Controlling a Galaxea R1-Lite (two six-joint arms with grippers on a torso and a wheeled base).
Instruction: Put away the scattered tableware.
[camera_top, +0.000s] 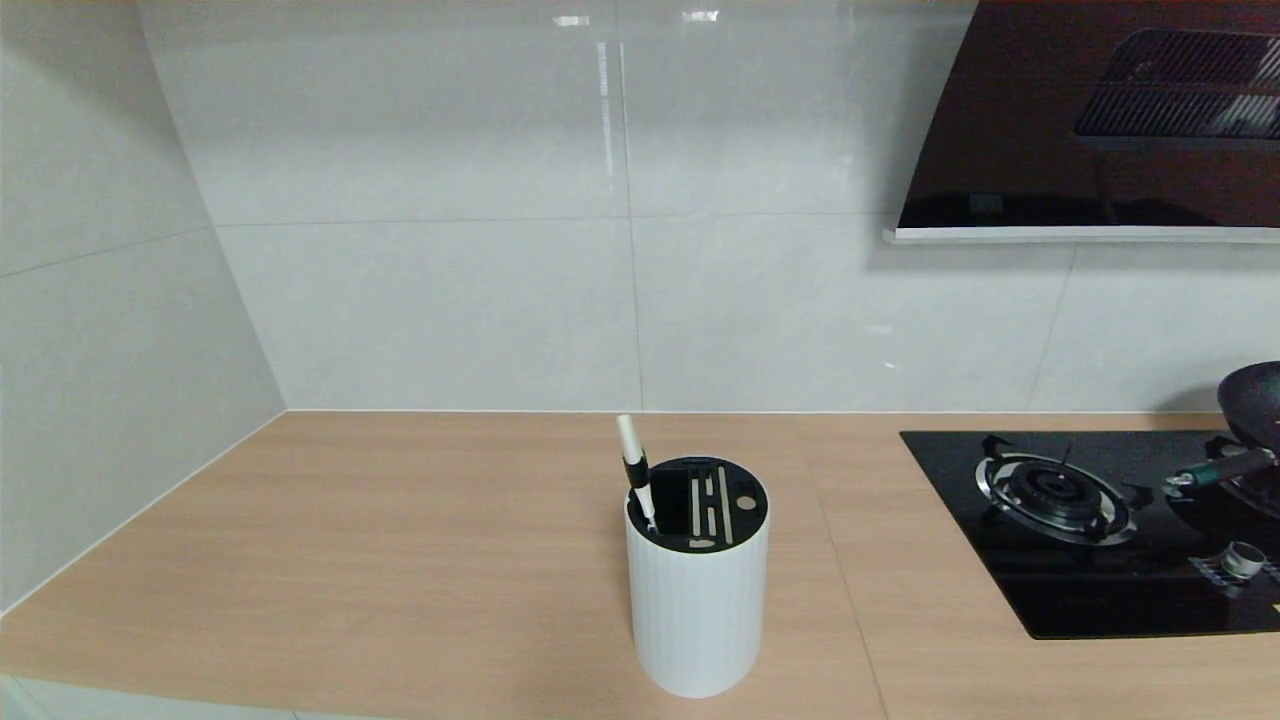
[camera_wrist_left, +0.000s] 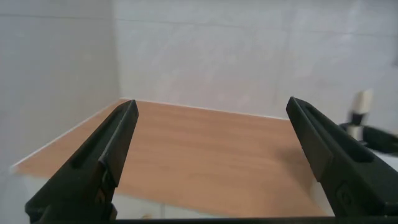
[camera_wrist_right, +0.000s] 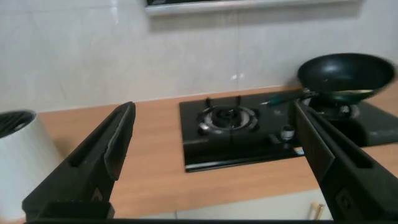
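A white-handled utensil (camera_top: 634, 465) is standing in the white holder (camera_top: 697, 600) near the table's (camera_top: 400, 560) front edge, beside the stove (camera_top: 1010, 570), while the left gripper (camera_wrist_left: 212, 102) and the right gripper (camera_wrist_right: 214, 106) are both hanging wide open.

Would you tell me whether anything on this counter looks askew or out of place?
Only a small thing: the white-handled utensil leans left out of the white holder rather than standing upright. Nothing looks spilled or damaged.

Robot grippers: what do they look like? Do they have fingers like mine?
The left gripper and the right gripper look alike: each has just two fingers, not five. They are matte black, long and wedge-shaped, narrowing toward the tips, with a shallow groove along the outer side.
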